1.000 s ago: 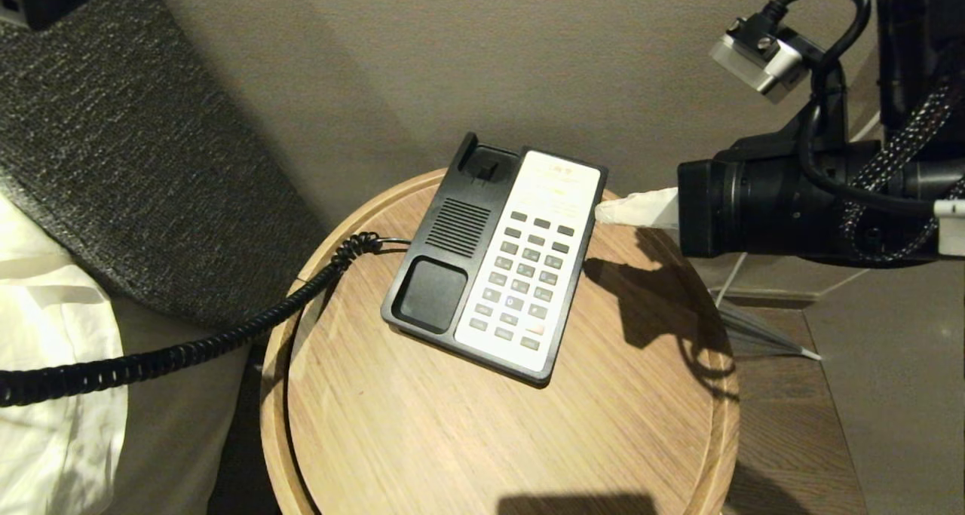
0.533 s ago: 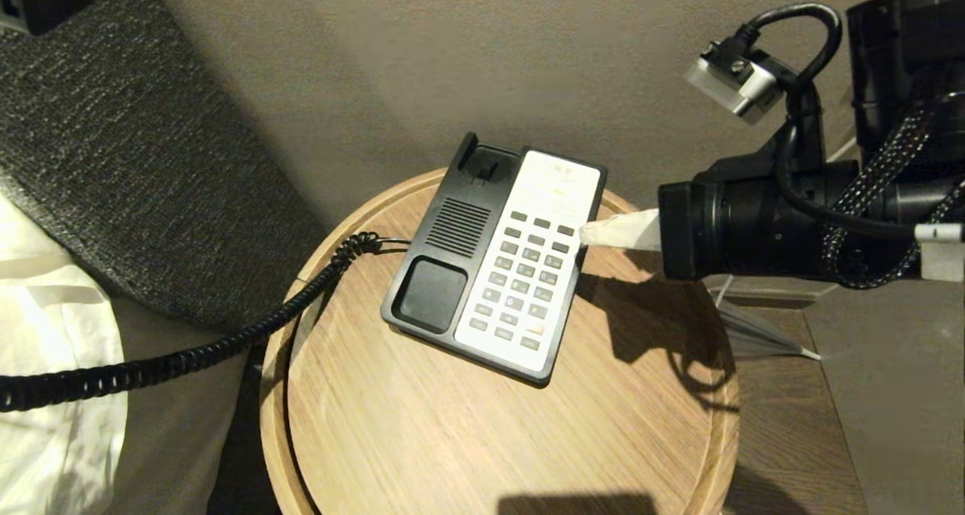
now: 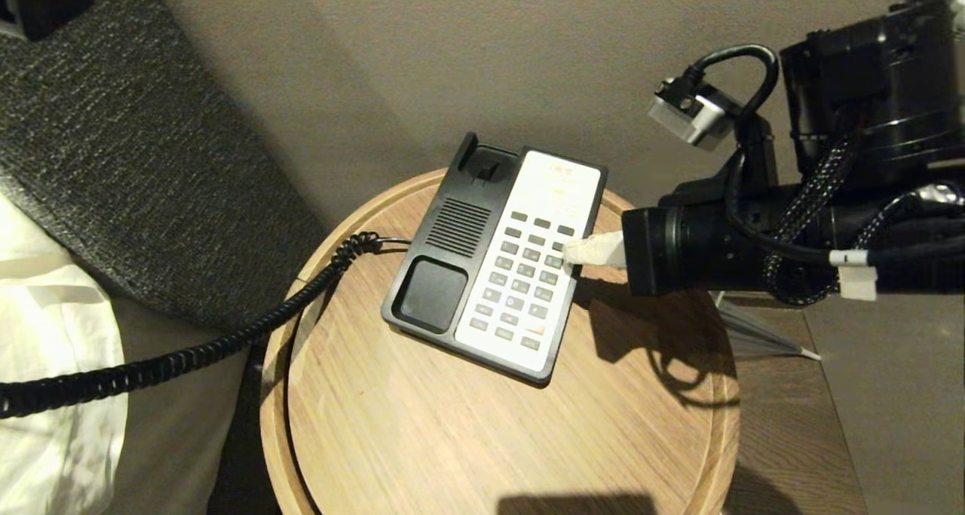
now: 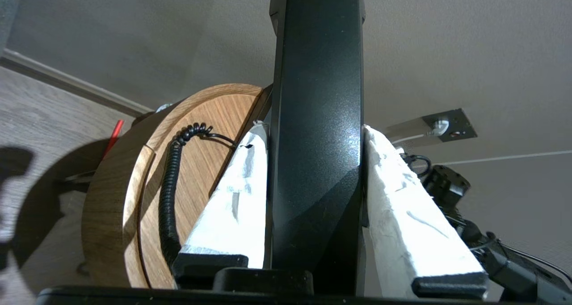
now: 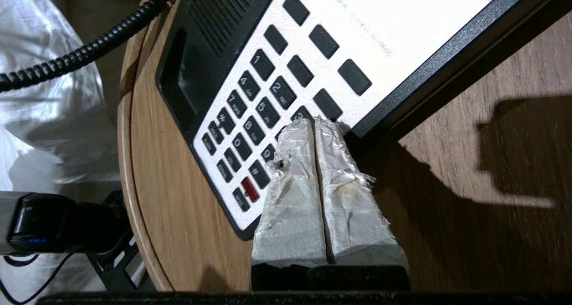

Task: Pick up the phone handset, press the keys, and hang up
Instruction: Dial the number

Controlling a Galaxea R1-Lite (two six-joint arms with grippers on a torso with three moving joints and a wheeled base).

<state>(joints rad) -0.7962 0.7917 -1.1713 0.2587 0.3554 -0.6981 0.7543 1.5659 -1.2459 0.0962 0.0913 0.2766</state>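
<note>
At the left edge of the head view the coiled cord point(image 3: 188, 360) runs off frame toward the left gripper point(image 4: 313, 131), whose white-wrapped fingers clamp the phone handset point(image 4: 315, 117) between them. At centre, the phone base point(image 3: 494, 262) sits on the round wooden table point(image 3: 452, 439). From the right, the right gripper point(image 3: 573, 252), fingers pressed together, tips on the keys point(image 3: 528, 274) at their right-hand column.

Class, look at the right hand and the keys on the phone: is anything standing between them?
Nothing visible does. The right hand, fingers pressed together and empty, has its tips already over the right-hand column of the keys on the phone base. The handset is off the cradle, clamped in the left hand.
</note>
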